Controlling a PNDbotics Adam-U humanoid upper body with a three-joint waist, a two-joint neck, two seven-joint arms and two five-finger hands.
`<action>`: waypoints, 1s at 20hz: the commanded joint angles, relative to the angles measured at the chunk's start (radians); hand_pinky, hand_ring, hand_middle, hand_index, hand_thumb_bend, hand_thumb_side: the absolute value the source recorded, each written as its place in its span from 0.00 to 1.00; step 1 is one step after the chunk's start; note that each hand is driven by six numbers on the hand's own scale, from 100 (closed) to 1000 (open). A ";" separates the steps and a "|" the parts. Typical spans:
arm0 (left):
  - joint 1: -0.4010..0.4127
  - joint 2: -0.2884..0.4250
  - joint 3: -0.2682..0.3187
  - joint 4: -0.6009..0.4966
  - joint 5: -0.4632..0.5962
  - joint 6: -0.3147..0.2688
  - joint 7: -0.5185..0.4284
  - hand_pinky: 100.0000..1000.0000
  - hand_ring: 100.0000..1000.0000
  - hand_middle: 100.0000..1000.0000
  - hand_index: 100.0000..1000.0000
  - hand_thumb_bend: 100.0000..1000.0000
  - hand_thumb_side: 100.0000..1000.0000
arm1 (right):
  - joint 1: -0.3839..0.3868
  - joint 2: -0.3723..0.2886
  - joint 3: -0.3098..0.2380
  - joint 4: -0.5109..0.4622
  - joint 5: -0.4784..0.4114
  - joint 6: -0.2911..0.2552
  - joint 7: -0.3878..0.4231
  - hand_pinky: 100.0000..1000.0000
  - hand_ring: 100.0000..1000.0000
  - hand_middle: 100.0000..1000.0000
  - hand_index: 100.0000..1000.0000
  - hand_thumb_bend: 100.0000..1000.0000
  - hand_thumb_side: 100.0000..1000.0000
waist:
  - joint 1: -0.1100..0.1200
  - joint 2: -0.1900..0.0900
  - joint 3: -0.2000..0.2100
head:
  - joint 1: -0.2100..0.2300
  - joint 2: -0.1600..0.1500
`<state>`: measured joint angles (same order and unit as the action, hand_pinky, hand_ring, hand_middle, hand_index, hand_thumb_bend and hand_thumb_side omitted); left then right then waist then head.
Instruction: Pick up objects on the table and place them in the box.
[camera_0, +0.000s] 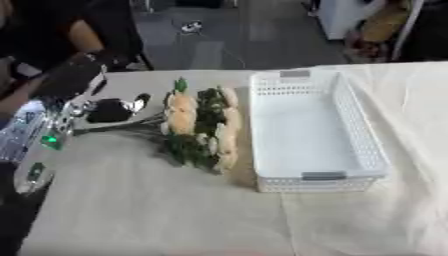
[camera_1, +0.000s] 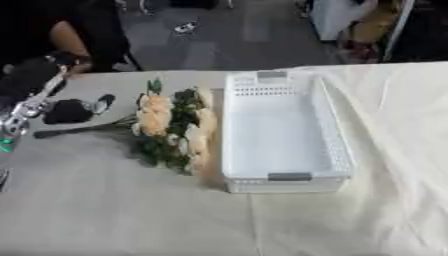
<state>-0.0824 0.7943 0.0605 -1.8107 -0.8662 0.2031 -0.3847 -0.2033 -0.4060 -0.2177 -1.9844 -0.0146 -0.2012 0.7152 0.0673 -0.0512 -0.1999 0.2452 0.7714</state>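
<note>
A bunch of peach-coloured flowers with dark green leaves (camera_0: 203, 127) lies on the cloth-covered table, right against the left wall of a white slotted basket (camera_0: 359, 145). The basket holds nothing. The bunch's thin stems (camera_1: 79, 130) run out to the left. My left hand (camera_0: 115, 110), black with silver parts, hovers well above the table and left of the flower heads. It does not touch the stems. Its arm comes in from the left edge. My right hand shows in neither view.
The beige cloth (camera_0: 157, 210) covers the table in front of and to the right of the basket. The table's far edge (camera_0: 210, 71) runs just behind the basket, with grey floor beyond. A small green light (camera_0: 51, 142) glows on my left arm.
</note>
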 joint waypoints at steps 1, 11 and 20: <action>-0.064 0.184 -0.075 0.096 0.132 -0.052 -0.053 0.89 0.83 0.77 0.90 0.83 0.65 | -0.011 -0.032 0.004 -0.016 -0.002 0.002 0.008 0.69 0.76 0.83 0.98 0.00 0.36 | 0.002 -0.009 -0.004 | -0.005 -0.001; -0.206 0.260 -0.174 0.316 0.305 -0.120 -0.141 0.89 0.82 0.76 0.90 0.81 0.71 | -0.015 -0.032 0.010 -0.016 -0.007 0.004 0.017 0.69 0.76 0.83 0.99 0.00 0.36 | 0.008 -0.013 -0.017 | -0.005 -0.001; -0.251 0.229 -0.203 0.370 0.298 -0.135 -0.140 0.89 0.82 0.77 0.93 0.81 0.71 | -0.015 -0.031 0.013 -0.016 -0.009 0.004 0.020 0.69 0.76 0.83 0.99 0.00 0.36 | 0.007 -0.015 -0.018 | -0.002 -0.001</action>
<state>-0.3163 1.0015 -0.1472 -1.4438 -0.5626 0.0725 -0.5278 -0.2044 -0.4137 -0.2054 -1.9844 -0.0188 -0.1954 0.7333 0.0772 -0.0585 -0.2182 0.2448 0.7714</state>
